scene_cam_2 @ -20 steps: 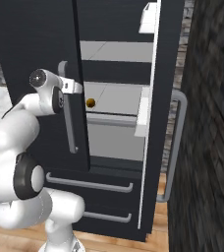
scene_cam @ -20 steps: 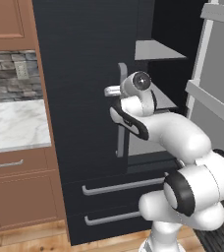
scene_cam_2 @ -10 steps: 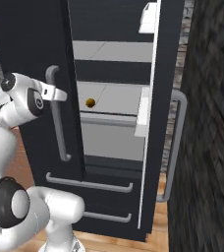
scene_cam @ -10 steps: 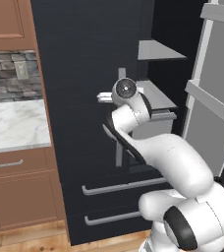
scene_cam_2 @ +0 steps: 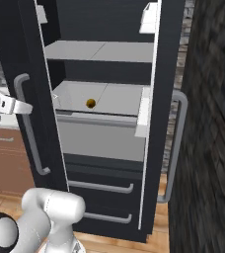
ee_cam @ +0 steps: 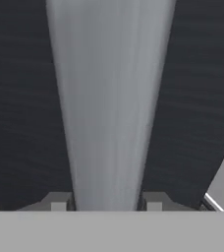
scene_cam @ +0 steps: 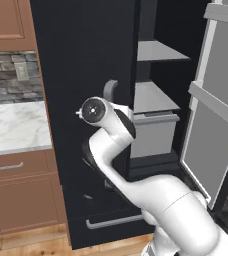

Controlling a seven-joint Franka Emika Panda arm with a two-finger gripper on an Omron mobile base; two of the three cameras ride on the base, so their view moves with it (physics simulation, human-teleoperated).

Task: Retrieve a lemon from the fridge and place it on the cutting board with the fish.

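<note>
The black fridge (scene_cam_2: 109,20) stands with both upper doors swung out. A small yellow-orange lemon (scene_cam_2: 90,103) rests on the grey-white middle shelf (scene_cam_2: 119,99). My gripper (scene_cam_2: 24,106) sits on the left door's long grey bar handle (scene_cam_2: 24,123). In the hand view the handle (ee_cam: 109,98) runs up between my two fingertips (ee_cam: 58,202), and my gripper (ee_cam: 106,202) is shut on it. From the left base view my wrist (scene_cam: 96,111) covers most of that handle (scene_cam: 109,89). The cutting board and the fish are out of view.
The right door (scene_cam_2: 164,99) stands open with its own handle (scene_cam_2: 177,138) toward the dark wall at the right. Two lower drawers (scene_cam_2: 102,188) are closed. A marble counter (scene_cam: 13,125) over brown cabinets (scene_cam: 16,195) flanks the fridge's left side.
The left fridge door has swung much wider open, with my gripper moving left along with its handle. The shelves and lemon are now fully exposed.
</note>
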